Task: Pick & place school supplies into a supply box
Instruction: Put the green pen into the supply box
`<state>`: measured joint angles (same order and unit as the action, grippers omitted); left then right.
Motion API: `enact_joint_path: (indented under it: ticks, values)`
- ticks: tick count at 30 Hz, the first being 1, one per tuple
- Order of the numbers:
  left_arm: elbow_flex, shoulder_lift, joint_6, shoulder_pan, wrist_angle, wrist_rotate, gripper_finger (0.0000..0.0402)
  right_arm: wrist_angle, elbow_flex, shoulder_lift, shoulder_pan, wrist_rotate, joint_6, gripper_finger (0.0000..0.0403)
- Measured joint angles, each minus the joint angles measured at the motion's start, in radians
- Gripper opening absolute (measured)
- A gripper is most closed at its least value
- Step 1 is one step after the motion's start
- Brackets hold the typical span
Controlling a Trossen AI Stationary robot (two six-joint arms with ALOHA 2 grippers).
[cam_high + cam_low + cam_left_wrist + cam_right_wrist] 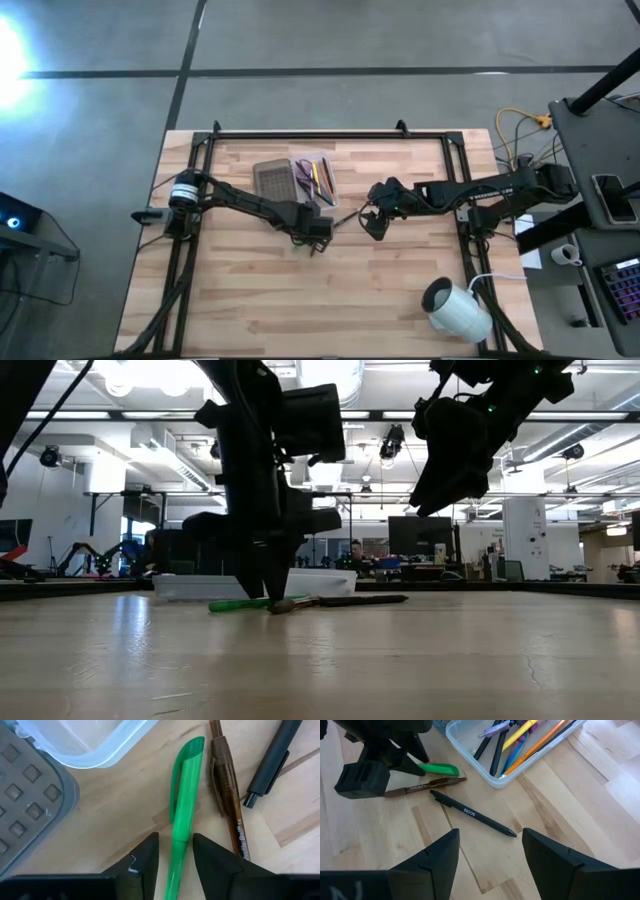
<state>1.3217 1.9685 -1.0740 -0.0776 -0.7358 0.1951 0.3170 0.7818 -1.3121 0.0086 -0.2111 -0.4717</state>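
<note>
Left pincer (175, 857): down on the tabletop (400, 290), fingers straddling the green pen (182, 815), not visibly clamped.
Right pincer (487, 852): released, hovering near.
Supply box (485, 770): just beside, holding pens.
Risk: brown pen (227, 805) alongside may get nudged.
Writing: black pen (475, 815) print reads "scale".

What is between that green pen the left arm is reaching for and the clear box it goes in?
Nothing visible. The left gripper has its fingers either side of the green pen, and only bare wood separates it from the supply box. The brown pen lies on the other side.
</note>
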Motion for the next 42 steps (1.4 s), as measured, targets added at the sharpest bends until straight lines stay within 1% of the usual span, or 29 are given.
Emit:
enact_joint_path:
  ticks: [3,7,9,13,15,17,19,21,24,28,31,35,38,42]
  values:
    - [-0.002,-0.001,0.000,0.000,-0.005,-0.004,0.0080,0.000,0.000,0.000,0.000,0.000,0.000,0.0208]
    - [0.001,-0.001,0.012,0.000,0.002,-0.004,0.0023,0.000,0.000,0.000,0.000,0.000,-0.018,0.0208]
    - [0.001,-0.002,0.012,0.000,0.004,-0.006,0.0014,0.000,0.000,0.000,0.000,0.001,-0.026,0.0208]
    - [0.001,-0.009,0.013,0.002,0.012,-0.047,0.0019,0.000,0.000,0.000,0.000,0.002,-0.062,0.0208]
    - [0.007,-0.028,0.002,0.001,0.013,-0.086,0.0017,-0.001,0.000,0.002,0.000,0.002,-0.102,0.0208]
    - [0.021,-0.066,-0.005,-0.003,0.019,-0.085,0.0014,0.000,0.000,0.005,-0.003,-0.013,-0.151,0.0208]
    - [0.027,-0.124,-0.028,-0.003,0.032,-0.049,0.0013,0.001,0.000,0.009,-0.003,-0.052,-0.196,0.0208]
    - [0.022,-0.183,-0.051,0.008,0.042,0.016,0.0013,0.001,0.000,0.014,-0.003,-0.094,-0.234,0.0208]
    - [-0.004,-0.270,-0.068,0.057,0.056,0.099,0.0013,0.000,0.000,0.015,-0.003,-0.137,-0.301,0.0208]
    - [-0.052,-0.359,-0.022,0.172,0.175,0.110,0.0013,-0.007,0.000,0.015,-0.003,-0.156,-0.365,0.0207]
    - [-0.100,-0.376,0.004,0.263,0.277,0.084,0.0013,-0.006,0.000,0.016,-0.002,-0.155,-0.367,0.0207]
    - [-0.167,-0.369,-0.025,0.357,0.378,0.045,0.0017,-0.006,0.000,0.016,0.000,-0.152,-0.367,0.0207]
    - [-0.222,-0.345,-0.077,0.394,0.447,0.020,0.0018,-0.006,0.000,0.016,0.001,-0.151,-0.374,0.0207]
    - [-0.274,-0.320,-0.132,0.410,0.536,0.009,0.0019,-0.006,0.000,0.016,0.000,-0.155,-0.386,0.0205]
